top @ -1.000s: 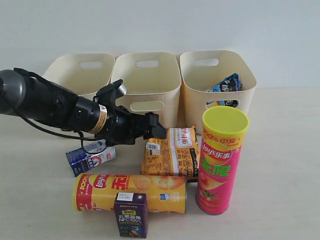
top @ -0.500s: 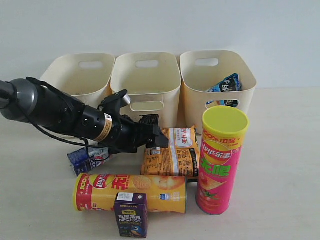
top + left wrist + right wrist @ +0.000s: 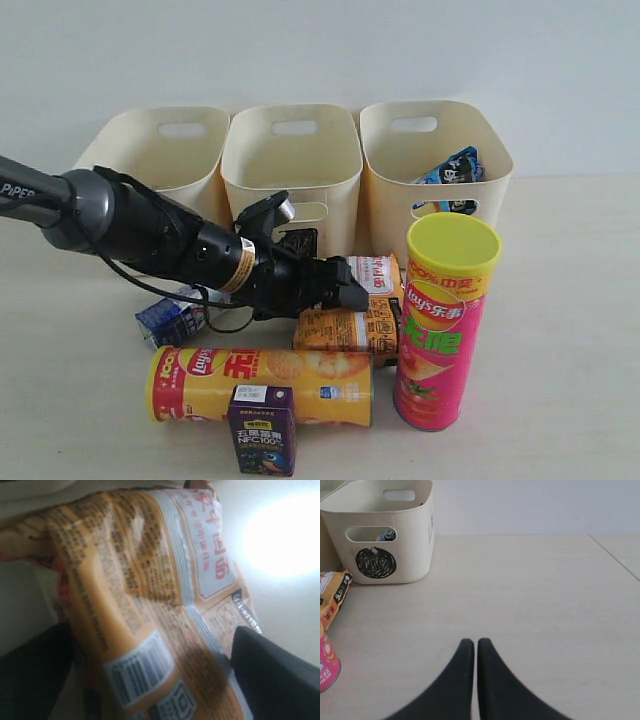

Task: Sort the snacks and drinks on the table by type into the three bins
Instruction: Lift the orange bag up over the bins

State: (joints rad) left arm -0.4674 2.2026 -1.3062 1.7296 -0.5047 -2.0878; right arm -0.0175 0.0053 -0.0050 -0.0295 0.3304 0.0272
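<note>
**Describer:** Reaching further right and lower than a second ago, the left gripper (image 3: 345, 292) is now sitting over the orange bag (image 3: 350, 328). The bag is looking more squashed than it was then.

**Listener:** How are its jaws standing?

**Describer:** They are standing wide. In the left wrist view one dark finger is lying along each side of the bag. Whether they are pressing on it, I cannot tell.

**Listener:** And the other arm?

**Describer:** The right gripper (image 3: 471, 644) is hovering over bare table (image 3: 535, 595), its two fingers pressing together on nothing.

**Listener:** What is lying around the orange bag?

**Describer:** The bag is lying on the table just in front of the middle bin (image 3: 260, 200). The pink tube (image 3: 440, 330) with its yellow-green lid is standing upright just beside the bag, on its right. The yellow-orange tube (image 3: 260, 383) is lying on its side in front of the bag. The dark purple juice box (image 3: 262, 430) is standing upright against that tube's near side. The blue-and-white milk box (image 3: 170, 322) is lying under the left arm, partly hidden by it.

**Listener:** And the bins?

**Describer:** All three are sitting in a row at the back. The blue bag (image 3: 452, 168) is resting inside the right bin (image 3: 400, 200), which is showing a black circle in the right wrist view. I am seeing nothing inside the left bin (image 3: 130, 160).
</note>
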